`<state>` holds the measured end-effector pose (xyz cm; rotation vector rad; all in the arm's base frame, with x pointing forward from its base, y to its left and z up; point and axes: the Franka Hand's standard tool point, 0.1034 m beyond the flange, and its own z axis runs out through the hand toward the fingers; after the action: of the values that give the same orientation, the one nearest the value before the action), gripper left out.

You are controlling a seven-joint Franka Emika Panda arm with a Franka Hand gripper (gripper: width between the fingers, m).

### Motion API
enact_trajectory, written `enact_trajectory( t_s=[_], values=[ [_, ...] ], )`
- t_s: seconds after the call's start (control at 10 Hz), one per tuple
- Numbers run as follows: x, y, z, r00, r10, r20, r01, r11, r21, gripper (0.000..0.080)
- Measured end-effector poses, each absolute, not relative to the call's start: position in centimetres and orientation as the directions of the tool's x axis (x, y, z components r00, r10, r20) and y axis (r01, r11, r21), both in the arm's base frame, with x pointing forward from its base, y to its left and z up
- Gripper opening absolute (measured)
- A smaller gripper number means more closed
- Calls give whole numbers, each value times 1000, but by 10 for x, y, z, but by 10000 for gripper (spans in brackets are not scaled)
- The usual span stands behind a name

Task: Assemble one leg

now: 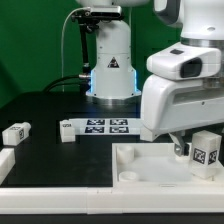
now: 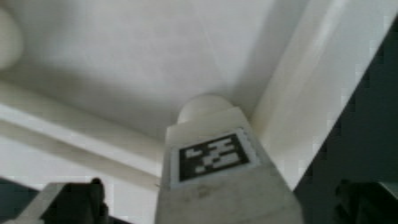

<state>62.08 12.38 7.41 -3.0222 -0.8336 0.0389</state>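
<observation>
A small white leg (image 1: 206,151) with a black-and-white tag stands upright at the near right corner of the large white square piece (image 1: 150,170). In the wrist view the leg (image 2: 222,150) runs from between my fingers down into the inner corner of that piece (image 2: 125,70). My gripper (image 1: 192,148) (image 2: 217,208) sits over the leg. Its dark fingertips (image 2: 71,205) stand apart from the leg, with a gap on each side. The jaws look open around the leg.
Two more loose legs (image 1: 16,132) (image 1: 66,130) lie at the exterior view's left, and another white part (image 1: 5,160) is at the left edge. The marker board (image 1: 106,125) lies in front of the robot base (image 1: 110,75).
</observation>
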Motion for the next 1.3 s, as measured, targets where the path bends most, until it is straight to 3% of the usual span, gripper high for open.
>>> enact_trajectory(
  t_s=[0.4, 0.6, 0.9, 1.1, 1.3],
  values=[
    [622, 124, 74, 848, 530, -20, 530, -848, -14, 605],
    [622, 124, 74, 848, 530, -20, 530, -848, -14, 293],
    [622, 124, 74, 866, 499, -20, 499, -867, -14, 290],
    [622, 125, 74, 978, 209, -7, 209, -978, 1, 290],
    [623, 125, 73, 996, -86, 3, -86, -996, 15, 290]
  ],
)
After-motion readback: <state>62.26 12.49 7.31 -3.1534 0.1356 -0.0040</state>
